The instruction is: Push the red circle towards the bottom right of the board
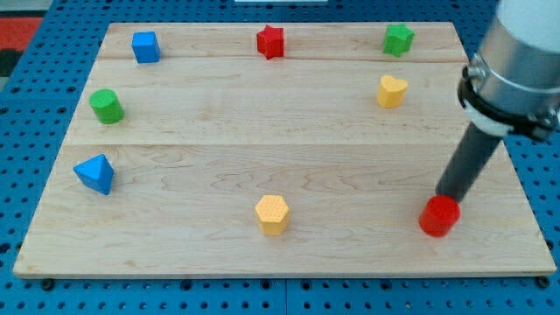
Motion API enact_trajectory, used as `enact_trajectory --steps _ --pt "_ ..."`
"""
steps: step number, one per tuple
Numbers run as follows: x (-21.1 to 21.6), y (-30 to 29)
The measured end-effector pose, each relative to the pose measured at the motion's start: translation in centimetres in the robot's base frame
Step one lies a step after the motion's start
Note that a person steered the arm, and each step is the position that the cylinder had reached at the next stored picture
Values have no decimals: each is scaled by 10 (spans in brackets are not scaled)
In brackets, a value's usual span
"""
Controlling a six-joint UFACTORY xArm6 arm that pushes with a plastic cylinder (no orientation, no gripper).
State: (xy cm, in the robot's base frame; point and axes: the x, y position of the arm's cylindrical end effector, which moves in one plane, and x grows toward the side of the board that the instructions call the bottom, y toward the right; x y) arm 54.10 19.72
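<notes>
Eight blocks lie on the wooden table (289,254), counted by colour: two red, two yellow, two green and two blue.

Taking the red circle (439,216) as the landmark, it sits near the table's bottom right corner. My tip (444,198) comes down from the view's upper right and meets the circle at its top edge, seemingly touching it; the exact end of the rod is partly masked by the block. The arm carries no fingers, so there is no grasp to report, only the bare rod.

The yellow hexagon (272,214) lies well to the view's left of the red circle, at about the same height. The yellow heart (391,91) is above the circle and a little left. The green star (398,39) stands further up, near the top edge. The red star (271,42) is far up and left. The green cylinder (107,106), the blue triangle (94,173) and the blue cube (145,46) all lie far to the left, well apart from the circle.
</notes>
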Motion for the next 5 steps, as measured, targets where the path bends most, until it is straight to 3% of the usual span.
enact_trajectory --steps 1,5 --pt "9 2" --pt "-51 26"
